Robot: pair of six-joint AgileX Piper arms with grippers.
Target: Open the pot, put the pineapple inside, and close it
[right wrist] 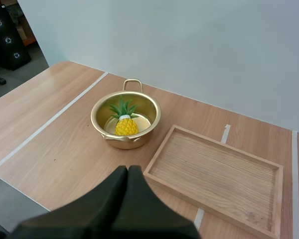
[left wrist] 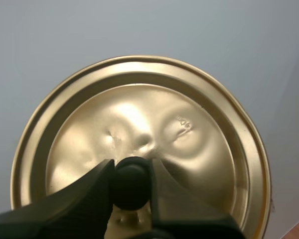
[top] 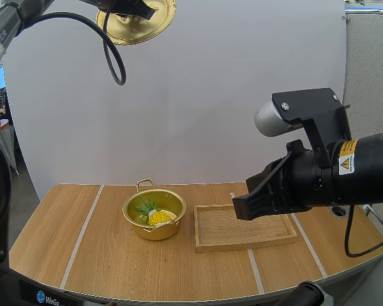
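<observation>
A gold pot (top: pixel 154 215) stands open on the table, with a yellow pineapple (top: pixel 160 217) with green leaves inside it. In the right wrist view the pot (right wrist: pixel 125 119) and pineapple (right wrist: pixel 124 123) lie beyond my right gripper (right wrist: pixel 128 172), whose fingers lie together as one dark wedge. My right gripper (top: pixel 250 206) hangs above the wooden tray. High above the table, my left gripper (left wrist: pixel 130 174) pinches the black knob (left wrist: pixel 130 182) of the gold lid (left wrist: pixel 139 129). The lid (top: pixel 137 19) hangs at the top of the high view.
A shallow wooden tray (top: pixel 242 228) lies to the right of the pot, also seen in the right wrist view as the tray (right wrist: pixel 217 175). White tape lines (top: pixel 83 233) run across the wooden table. A white backdrop stands behind.
</observation>
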